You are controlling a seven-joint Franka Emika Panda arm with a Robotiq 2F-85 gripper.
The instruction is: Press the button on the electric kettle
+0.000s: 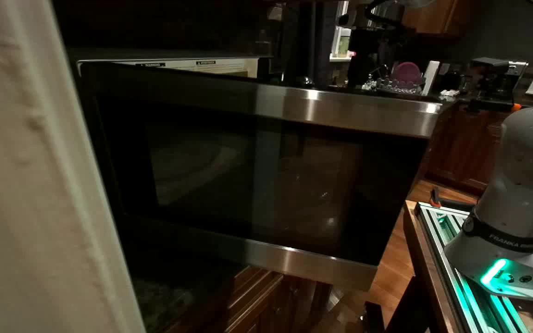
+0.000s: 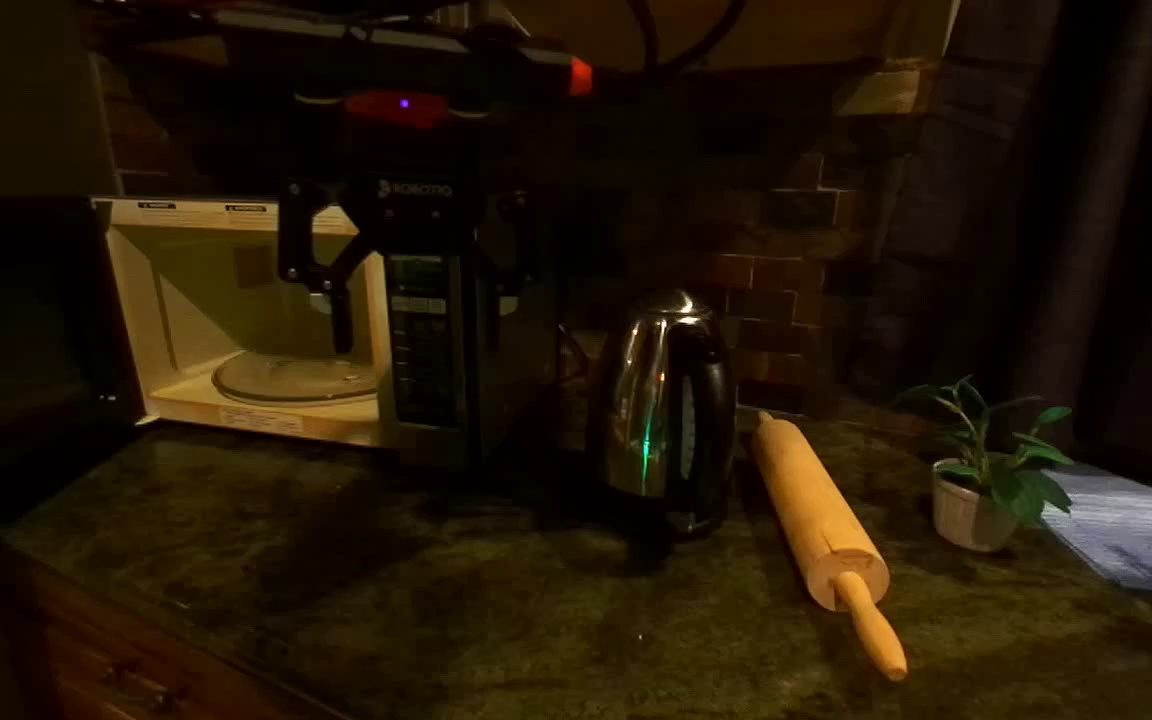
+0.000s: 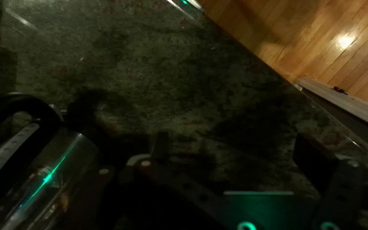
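The electric kettle (image 2: 631,410) is polished steel with a black handle and stands upright on the dark counter in an exterior view. It also shows at the lower left of the wrist view (image 3: 53,179). A small shiny tab (image 2: 684,521) shows low on the handle side; I cannot tell whether it is the button. My gripper (image 2: 419,325) is open and empty, pointing down in front of the microwave, left of the kettle and apart from it in that view. In the wrist view its fingers (image 3: 230,142) are wide apart over the counter, with the kettle beside the left finger.
The microwave (image 2: 426,350) stands behind the gripper with its door (image 1: 266,175) swung open. A wooden rolling pin (image 2: 821,515), a potted plant (image 2: 976,510) and a pale sheet (image 2: 1136,525) lie right of the kettle. The counter edge (image 3: 254,56) crosses the wrist view.
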